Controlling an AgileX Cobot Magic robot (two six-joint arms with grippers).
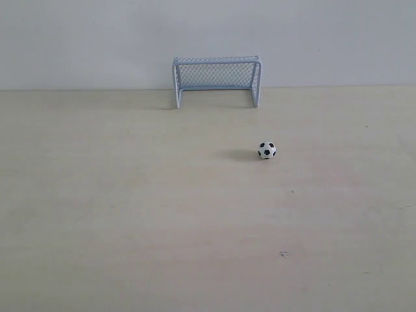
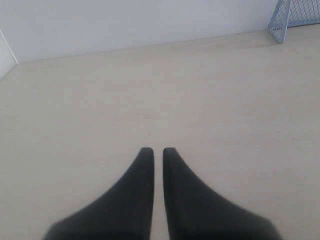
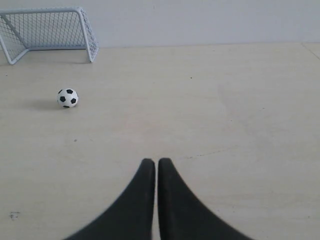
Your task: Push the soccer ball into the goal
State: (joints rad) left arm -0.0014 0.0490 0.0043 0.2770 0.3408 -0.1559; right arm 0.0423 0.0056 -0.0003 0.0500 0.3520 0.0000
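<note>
The soccer ball (image 1: 266,151) (image 3: 67,97), white with black patches, rests on the pale table, in front of the goal and a little right of its right post. The pale blue-grey goal (image 1: 216,80) (image 3: 47,31) stands at the table's far edge against the wall, mouth facing the ball. Only its corner post (image 2: 284,22) shows in the left wrist view. Neither arm appears in the exterior view. My right gripper (image 3: 156,161) is shut, empty, well short of the ball. My left gripper (image 2: 157,150) is shut with a thin slit, nothing in it.
A white wall (image 1: 208,32) runs behind the table's far edge. The light wooden tabletop (image 1: 130,214) carries a small dark speck (image 1: 284,253) near the front right.
</note>
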